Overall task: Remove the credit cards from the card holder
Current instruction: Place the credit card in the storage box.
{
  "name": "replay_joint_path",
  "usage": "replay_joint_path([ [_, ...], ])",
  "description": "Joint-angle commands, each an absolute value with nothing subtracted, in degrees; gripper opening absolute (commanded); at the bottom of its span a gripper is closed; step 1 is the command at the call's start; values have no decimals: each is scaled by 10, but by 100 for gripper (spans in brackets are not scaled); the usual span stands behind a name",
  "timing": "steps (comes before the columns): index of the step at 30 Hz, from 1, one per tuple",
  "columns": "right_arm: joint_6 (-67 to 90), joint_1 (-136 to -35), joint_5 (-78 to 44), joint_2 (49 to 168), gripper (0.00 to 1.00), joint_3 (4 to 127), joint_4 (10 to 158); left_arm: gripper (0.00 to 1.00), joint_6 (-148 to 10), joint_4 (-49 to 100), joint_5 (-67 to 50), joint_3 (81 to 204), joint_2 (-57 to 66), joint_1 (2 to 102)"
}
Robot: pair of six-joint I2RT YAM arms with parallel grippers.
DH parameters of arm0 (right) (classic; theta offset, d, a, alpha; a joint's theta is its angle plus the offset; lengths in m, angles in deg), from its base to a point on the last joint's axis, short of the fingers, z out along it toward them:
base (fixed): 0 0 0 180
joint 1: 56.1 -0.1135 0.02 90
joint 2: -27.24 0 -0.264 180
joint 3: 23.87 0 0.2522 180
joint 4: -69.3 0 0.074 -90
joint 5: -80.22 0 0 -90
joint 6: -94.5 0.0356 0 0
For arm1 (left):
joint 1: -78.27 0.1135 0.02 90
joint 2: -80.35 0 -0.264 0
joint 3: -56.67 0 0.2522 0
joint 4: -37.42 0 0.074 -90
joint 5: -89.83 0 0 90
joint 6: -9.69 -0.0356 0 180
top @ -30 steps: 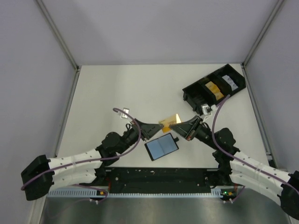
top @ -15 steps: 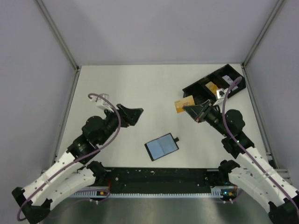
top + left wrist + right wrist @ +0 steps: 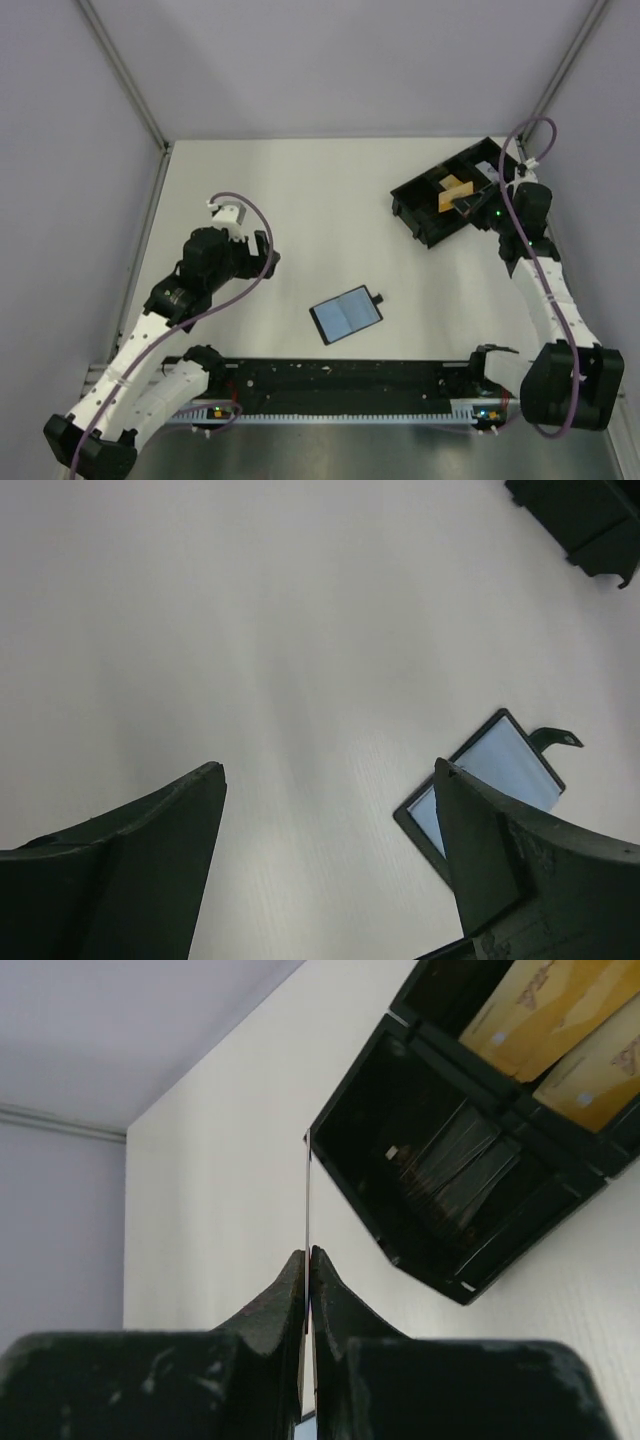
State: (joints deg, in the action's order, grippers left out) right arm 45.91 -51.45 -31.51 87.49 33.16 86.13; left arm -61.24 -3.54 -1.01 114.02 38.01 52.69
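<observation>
Above tray [image 3: 408,206], card [image 3: 446,201] pinched; holder [image 3: 346,313] flat

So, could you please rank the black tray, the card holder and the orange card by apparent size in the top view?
1. black tray
2. card holder
3. orange card, by the tray, clearly the smallest

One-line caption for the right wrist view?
Right gripper pinches a card edge-on near the black tray holding orange cards.

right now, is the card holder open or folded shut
Open: the card holder lies spread flat, its blue-grey inside facing up.
</observation>
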Motion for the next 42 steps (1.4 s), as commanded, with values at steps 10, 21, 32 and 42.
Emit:
replay_joint_path([
  [10,394,-427,-354,1175,0,552,839,88,-675,-28,56,1119,413,550],
  [21,365,-426,-433,1393,0,746,891,87,-678,-27,63,1117,402,556],
  [32,286,-426,-480,1462,0,799,960,87,-680,-27,55,1117,390,566],
  [42,239,-437,-452,1473,0,817,1015,87,-681,-27,50,1117,390,566],
])
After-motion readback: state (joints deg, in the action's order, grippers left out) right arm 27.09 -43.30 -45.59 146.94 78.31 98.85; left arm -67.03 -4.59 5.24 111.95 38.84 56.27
